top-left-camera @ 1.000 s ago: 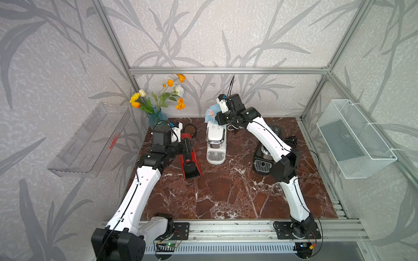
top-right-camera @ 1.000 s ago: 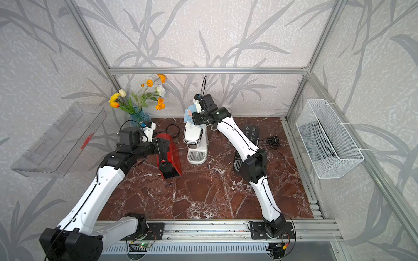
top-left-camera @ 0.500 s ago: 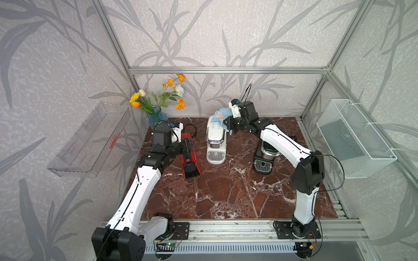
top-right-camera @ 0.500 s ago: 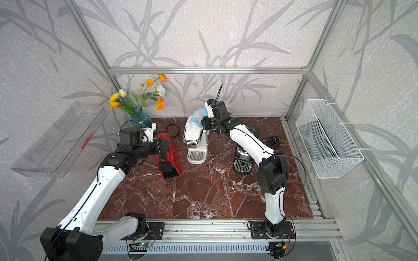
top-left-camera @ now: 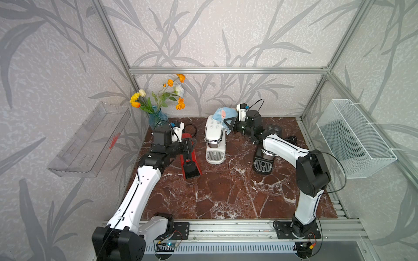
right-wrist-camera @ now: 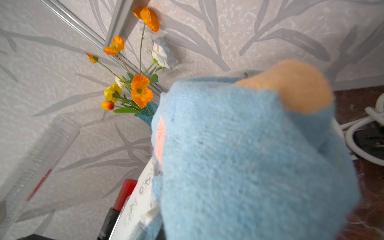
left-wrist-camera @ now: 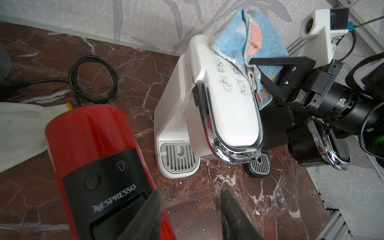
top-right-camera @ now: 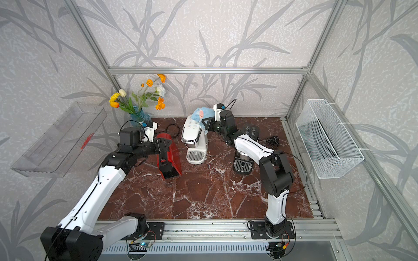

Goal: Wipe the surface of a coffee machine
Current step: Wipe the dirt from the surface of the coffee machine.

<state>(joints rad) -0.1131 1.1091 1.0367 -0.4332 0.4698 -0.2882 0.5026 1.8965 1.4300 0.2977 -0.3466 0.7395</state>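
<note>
Left arm [top-left-camera: 144,180], right arm [top-left-camera: 282,146]: white shells, black joints, thin black cables alongside. Right claw [left-wrist-camera: 256,69]: black angular fingers [left-wrist-camera: 274,62], two silver screws; white camera housing [left-wrist-camera: 318,22], blue tab; green wrist light.

Robot lab cell staged as a kitchen: aluminium frame [top-left-camera: 226,70], wallpapered panels [top-left-camera: 226,34], marble-look tabletop [top-left-camera: 226,194], base rail [top-left-camera: 226,228].

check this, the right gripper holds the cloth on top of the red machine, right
Not quite. The right gripper holds the cloth on top of the white machine, not the red machine, which stands beside it with nothing on it. The left wrist view shows this plainly.
</note>
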